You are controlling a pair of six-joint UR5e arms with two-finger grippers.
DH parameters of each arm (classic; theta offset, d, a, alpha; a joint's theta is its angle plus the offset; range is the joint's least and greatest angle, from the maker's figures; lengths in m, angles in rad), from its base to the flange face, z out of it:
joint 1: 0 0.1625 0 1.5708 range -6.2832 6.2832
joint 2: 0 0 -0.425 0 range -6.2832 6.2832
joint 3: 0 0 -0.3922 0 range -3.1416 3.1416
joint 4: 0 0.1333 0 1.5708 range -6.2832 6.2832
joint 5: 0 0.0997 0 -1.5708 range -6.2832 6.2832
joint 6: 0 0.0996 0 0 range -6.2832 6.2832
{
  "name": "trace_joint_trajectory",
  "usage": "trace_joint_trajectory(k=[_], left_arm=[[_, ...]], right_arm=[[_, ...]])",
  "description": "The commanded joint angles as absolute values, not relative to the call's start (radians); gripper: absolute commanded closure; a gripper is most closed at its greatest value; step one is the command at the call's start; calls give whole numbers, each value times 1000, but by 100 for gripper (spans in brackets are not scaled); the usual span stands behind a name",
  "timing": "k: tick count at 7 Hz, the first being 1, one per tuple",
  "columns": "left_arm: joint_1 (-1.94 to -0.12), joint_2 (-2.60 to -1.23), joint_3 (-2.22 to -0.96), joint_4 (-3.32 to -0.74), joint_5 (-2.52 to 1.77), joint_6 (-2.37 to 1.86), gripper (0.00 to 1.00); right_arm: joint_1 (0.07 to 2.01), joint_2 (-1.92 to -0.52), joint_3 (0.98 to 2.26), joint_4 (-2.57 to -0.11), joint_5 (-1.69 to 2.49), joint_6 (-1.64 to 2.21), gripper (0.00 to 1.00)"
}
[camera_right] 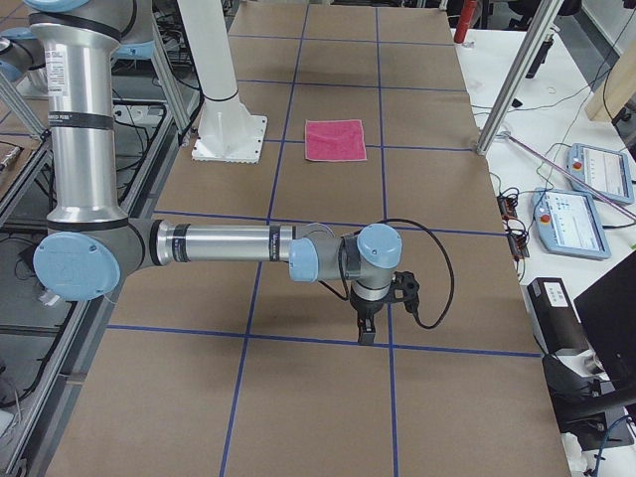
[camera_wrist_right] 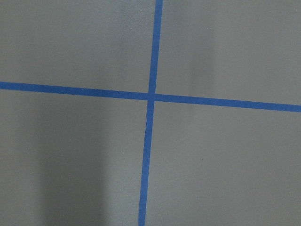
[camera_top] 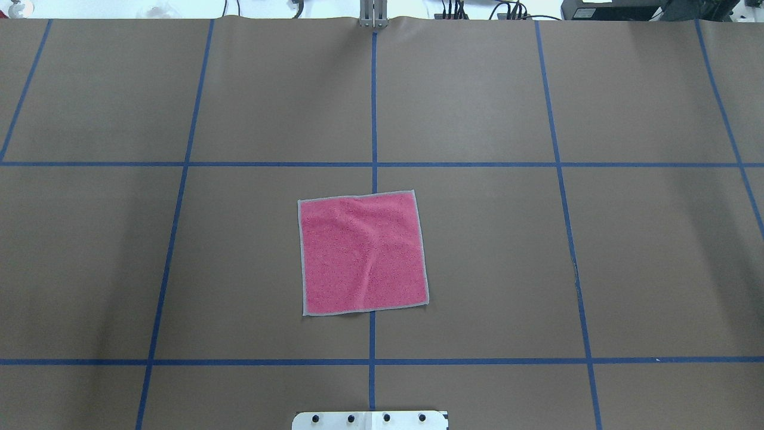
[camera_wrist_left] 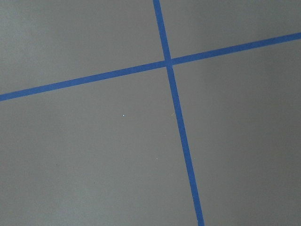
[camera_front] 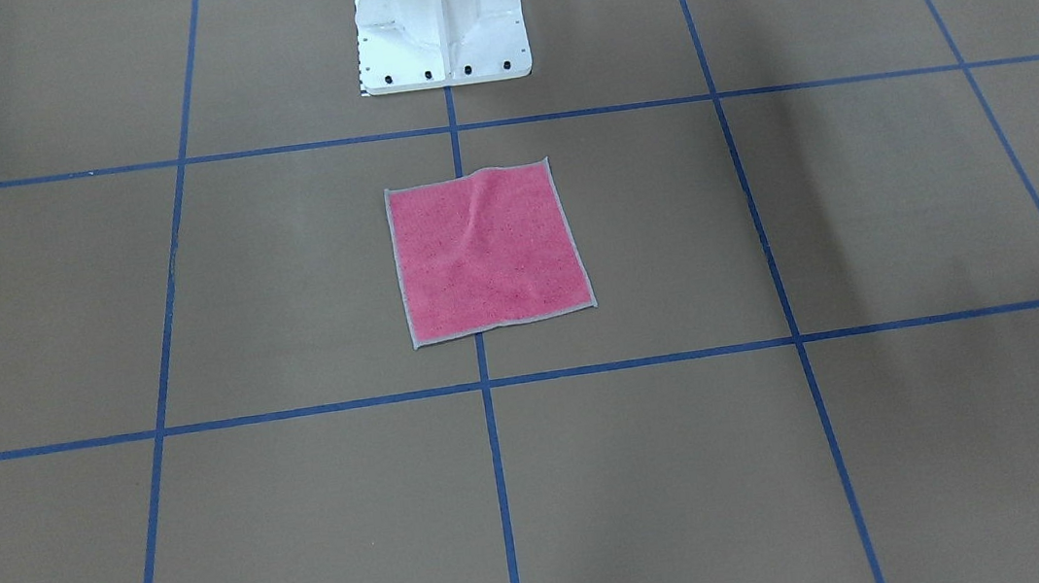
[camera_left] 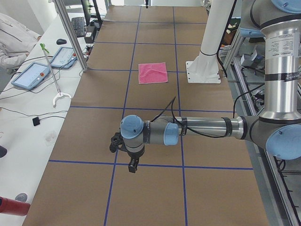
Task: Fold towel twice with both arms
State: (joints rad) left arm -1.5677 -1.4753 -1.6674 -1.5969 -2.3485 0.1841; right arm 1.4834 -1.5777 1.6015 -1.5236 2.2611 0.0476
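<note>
The towel (camera_front: 488, 251) lies flat and unfolded, pink-red face up, with a few shallow wrinkles, on the brown table just in front of the pedestal; it also shows in the overhead view (camera_top: 362, 252) and both side views (camera_left: 153, 73) (camera_right: 334, 139). The left gripper (camera_left: 132, 165) hangs over a blue tape line far from the towel, at the table's left end. The right gripper (camera_right: 366, 331) hangs over a tape line at the table's right end. I cannot tell whether either is open or shut. Both wrist views show only brown table and a blue tape cross.
The white bolted pedestal base (camera_front: 439, 17) stands behind the towel. Blue tape lines (camera_top: 373, 119) grid the table. A side bench with control tablets (camera_left: 33, 75) and cables runs along the far edge, where a person (camera_left: 14, 42) sits. More tablets (camera_right: 571, 214) show there.
</note>
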Motion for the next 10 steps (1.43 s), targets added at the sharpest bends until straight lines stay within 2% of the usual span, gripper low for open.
trace_joint_trajectory(k=[1,5,7,10], left_arm=[[-1568,-1476,-1680,-1597,-2349,184,0],[-1568,-1486,-1703,-1601,-2356,175,0],[-1568,-1511,-1748,-1653,-2353,175,0],[-1568,-1557,-1733,-1773,-2358,173,0]], right_arm=[[1483,-1577,1603,-1523,2260,48,0],[1483,-1572,1643,-1522,2256,46,0],[1482,-1528,1652,-1520,2255,49,0],[1482,-1542,1638,-1324,2260,52,0]])
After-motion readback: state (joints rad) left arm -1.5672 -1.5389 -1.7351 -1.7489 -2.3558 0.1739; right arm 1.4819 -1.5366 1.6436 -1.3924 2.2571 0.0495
